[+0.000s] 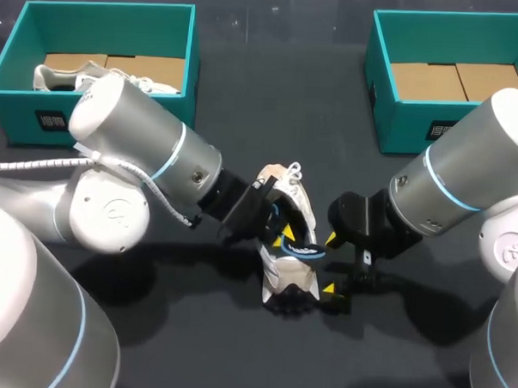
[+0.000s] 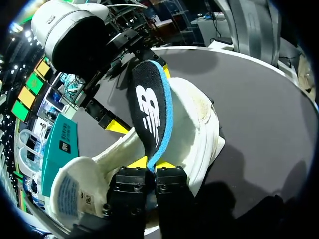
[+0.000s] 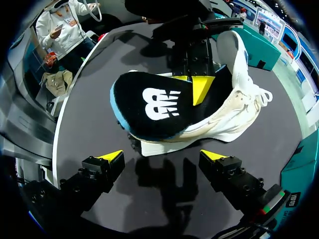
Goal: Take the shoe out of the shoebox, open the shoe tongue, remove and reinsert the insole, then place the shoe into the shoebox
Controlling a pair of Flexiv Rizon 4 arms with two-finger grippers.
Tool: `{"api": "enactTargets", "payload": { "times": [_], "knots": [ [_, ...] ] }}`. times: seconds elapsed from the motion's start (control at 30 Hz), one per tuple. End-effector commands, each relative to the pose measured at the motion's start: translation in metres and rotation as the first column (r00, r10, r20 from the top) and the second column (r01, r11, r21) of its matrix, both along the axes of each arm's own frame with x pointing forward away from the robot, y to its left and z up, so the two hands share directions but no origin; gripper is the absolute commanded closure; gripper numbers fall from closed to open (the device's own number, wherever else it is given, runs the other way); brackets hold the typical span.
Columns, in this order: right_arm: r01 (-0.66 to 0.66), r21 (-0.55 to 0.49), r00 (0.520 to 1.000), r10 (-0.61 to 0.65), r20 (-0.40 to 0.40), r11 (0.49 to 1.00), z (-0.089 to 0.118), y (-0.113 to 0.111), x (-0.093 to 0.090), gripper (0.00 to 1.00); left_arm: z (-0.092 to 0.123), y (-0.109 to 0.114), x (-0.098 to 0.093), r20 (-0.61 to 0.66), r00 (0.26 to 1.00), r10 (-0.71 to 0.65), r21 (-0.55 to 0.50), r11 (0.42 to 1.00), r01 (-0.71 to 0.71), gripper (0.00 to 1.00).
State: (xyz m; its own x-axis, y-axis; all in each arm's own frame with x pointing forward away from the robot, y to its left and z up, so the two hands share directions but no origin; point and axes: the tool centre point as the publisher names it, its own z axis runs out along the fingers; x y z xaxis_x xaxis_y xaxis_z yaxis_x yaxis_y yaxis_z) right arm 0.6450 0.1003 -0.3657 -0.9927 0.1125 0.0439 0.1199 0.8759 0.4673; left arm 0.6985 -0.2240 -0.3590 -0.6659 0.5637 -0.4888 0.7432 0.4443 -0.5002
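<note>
Shoe (image 1: 295, 200) is out of the box, on the table (image 1: 272, 100) about mid-width, nearer the near edge than the far one. White upper; tongue w/ label is folded back toward L hand (image 1: 283, 238).

L arm comes in from the left edge. L hand (image 2: 150, 163) is clamped on the insole (image 2: 149, 109), both fingers pinching its blue rim edge-on. Insole (image 1: 304, 250) is black on top w/ a white logo, half out of the shoe (image 2: 199, 129) and rising from the opening at a tilt.

R arm comes in from the right edge. R hand (image 1: 331, 264) sits just beside the shoe on its right, low over the table. Fingers are wide apart, nothing between them. From R wrist: R hand (image 3: 162, 155) faces the insole (image 3: 154, 107) and shoe (image 3: 234, 109), not touching either; shadows on bare table between the tips.

L box (image 1: 95, 19) is at the far-left corner, teal, w/ a 2nd shoe (image 1: 66, 76) in it. R box (image 1: 456, 22) is at the far-right corner, teal, showing only its cardboard floor.
</note>
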Motion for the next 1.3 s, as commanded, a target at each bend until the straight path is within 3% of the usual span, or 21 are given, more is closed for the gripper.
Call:
{"api": "enactTargets", "payload": {
  "times": [0.03,0.1,0.33,0.47,0.5,0.57,0.6,0.8,1.03,1.3],
  "knots": [
    [0.001,0.002,1.0,-0.001,0.002,1.0,0.0,-0.001,-0.001,0.0,0.005,-0.001,-0.002,0.007,1.0,-0.027,-0.033,0.999,0.027,0.81],
    [0.001,0.002,1.0,-0.001,0.002,1.0,0.0,-0.001,-0.001,0.0,0.011,-0.003,-0.006,0.019,0.999,-0.041,-0.047,0.998,0.042,0.75],
    [0.001,0.002,1.0,-0.001,0.002,1.0,0.0,-0.001,-0.001,0.0,0.032,-0.008,-0.023,0.062,0.991,-0.115,-0.065,0.991,0.119,0.65],
    [0.001,0.002,1.0,-0.001,0.002,1.0,0.0,-0.001,-0.001,0.0,0.037,-0.014,-0.031,0.076,0.986,-0.148,-0.078,0.985,0.154,0.64],
    [0.001,0.002,1.0,-0.001,0.002,1.0,0.0,-0.001,-0.001,0.0,0.038,-0.016,-0.031,0.078,0.985,-0.153,-0.083,0.984,0.16,0.65],
    [0.001,0.002,1.0,-0.001,0.002,1.0,0.0,-0.001,-0.001,0.0,0.038,-0.02,-0.032,0.086,0.984,-0.157,-0.088,0.982,0.165,0.75],
    [0.001,0.002,1.0,-0.001,0.002,1.0,0.0,-0.001,-0.001,0.0,0.038,-0.021,-0.032,0.085,0.984,-0.159,-0.089,0.982,0.166,1.0],
    [0.001,0.002,1.0,-0.001,0.002,1.0,0.0,-0.001,-0.001,0.0,0.025,-0.013,-0.032,0.067,0.982,-0.175,-0.066,0.982,0.179,1.0],
    [0.001,0.002,1.0,-0.001,0.002,1.0,0.0,-0.001,-0.001,0.0,0.003,-0.004,-0.006,0.069,0.989,-0.134,-0.007,0.991,0.135,1.0],
    [0.001,0.002,1.0,-0.001,0.002,1.0,0.0,-0.001,-0.001,0.0,-0.009,-0.006,0.011,0.092,0.986,-0.139,0.075,0.988,0.133,1.0]
  ]
}}
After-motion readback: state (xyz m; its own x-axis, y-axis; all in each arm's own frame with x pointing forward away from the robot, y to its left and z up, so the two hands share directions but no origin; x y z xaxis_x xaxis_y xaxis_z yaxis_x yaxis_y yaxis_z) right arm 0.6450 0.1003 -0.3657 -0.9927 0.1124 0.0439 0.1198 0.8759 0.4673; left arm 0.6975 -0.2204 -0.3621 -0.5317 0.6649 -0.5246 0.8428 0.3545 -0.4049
